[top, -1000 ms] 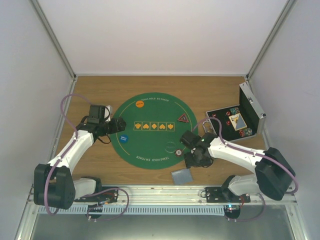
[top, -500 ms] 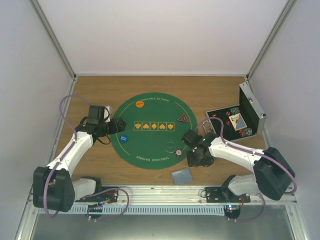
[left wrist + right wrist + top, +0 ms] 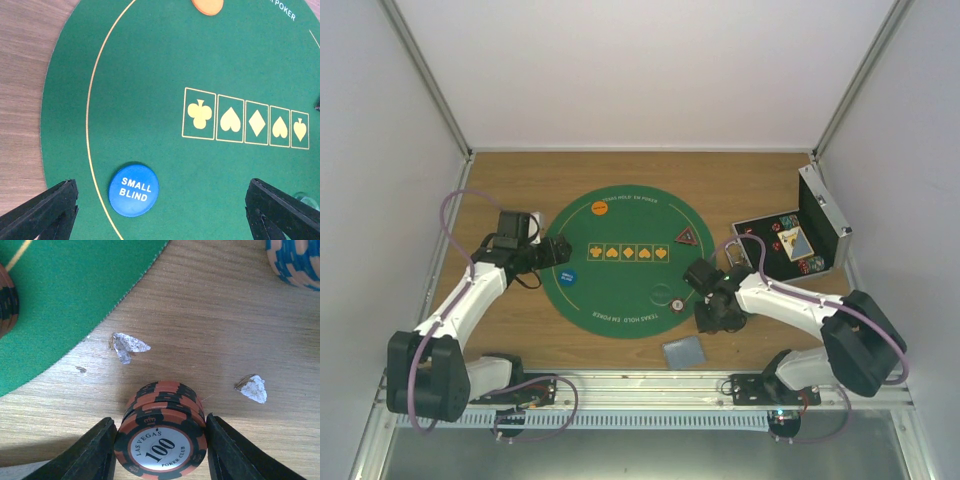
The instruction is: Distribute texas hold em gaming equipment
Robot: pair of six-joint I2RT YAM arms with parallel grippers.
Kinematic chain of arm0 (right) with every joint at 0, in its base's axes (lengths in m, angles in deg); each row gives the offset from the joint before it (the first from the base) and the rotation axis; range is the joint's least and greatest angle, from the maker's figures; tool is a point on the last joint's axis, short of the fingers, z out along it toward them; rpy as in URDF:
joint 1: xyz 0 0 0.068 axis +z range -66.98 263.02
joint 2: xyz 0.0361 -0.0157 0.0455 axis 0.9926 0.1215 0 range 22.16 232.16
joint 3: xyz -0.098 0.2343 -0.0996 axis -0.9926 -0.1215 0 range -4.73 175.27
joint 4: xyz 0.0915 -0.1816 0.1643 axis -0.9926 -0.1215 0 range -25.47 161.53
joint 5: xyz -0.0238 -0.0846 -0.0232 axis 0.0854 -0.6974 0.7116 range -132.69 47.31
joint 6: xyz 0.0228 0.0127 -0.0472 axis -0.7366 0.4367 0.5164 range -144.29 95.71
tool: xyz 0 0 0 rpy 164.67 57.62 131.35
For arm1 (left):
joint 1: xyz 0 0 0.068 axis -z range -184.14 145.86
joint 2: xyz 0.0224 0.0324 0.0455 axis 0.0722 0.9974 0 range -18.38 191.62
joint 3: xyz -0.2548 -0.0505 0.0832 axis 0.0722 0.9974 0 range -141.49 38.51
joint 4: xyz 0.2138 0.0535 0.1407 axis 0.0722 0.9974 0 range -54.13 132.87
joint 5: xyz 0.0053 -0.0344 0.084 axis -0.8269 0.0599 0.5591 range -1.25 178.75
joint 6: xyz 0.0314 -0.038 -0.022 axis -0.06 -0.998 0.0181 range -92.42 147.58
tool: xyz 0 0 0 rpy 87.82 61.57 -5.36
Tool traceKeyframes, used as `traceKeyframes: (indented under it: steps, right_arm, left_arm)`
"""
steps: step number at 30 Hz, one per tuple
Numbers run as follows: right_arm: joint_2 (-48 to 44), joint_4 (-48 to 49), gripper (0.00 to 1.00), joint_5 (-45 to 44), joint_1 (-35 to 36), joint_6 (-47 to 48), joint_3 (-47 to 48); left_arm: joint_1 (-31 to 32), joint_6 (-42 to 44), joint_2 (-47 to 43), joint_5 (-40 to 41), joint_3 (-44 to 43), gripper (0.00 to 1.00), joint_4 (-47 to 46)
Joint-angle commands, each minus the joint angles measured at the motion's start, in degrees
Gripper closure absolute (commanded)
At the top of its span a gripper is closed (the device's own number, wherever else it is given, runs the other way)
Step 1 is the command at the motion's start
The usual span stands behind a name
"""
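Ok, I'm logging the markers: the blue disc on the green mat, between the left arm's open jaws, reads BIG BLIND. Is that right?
Not quite. The blue disc reads SMALL BLIND, not BIG BLIND, as the left wrist view shows. The rest holds: it lies on the green mat, and the left jaws stand open on either side of it in that view.
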Motion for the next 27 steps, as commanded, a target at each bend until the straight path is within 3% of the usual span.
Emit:
traceKeyframes:
  steps: [1, 15, 27]
  right_arm:
    - [0.6, 0.7, 0.51, 0.0, -0.6, 0.7, -0.7]
    - [0.4, 0.1, 0.60, 0.7, -0.7, 2.2, 0.5]
    - [-2.3, -4.3, 0.60, 0.7, -0.6, 2.6, 4.1]
  left_arm:
    - [-0.3, -0.4, 0.7, -0.1, 0.1, 0.07, -2.1]
    - [-0.4, -0.4, 2.1, 0.1, -0.3, 0.07, -2.9]
    - [-0.3, -1.1, 0.6, 2.6, -0.4, 0.08, -3.1]
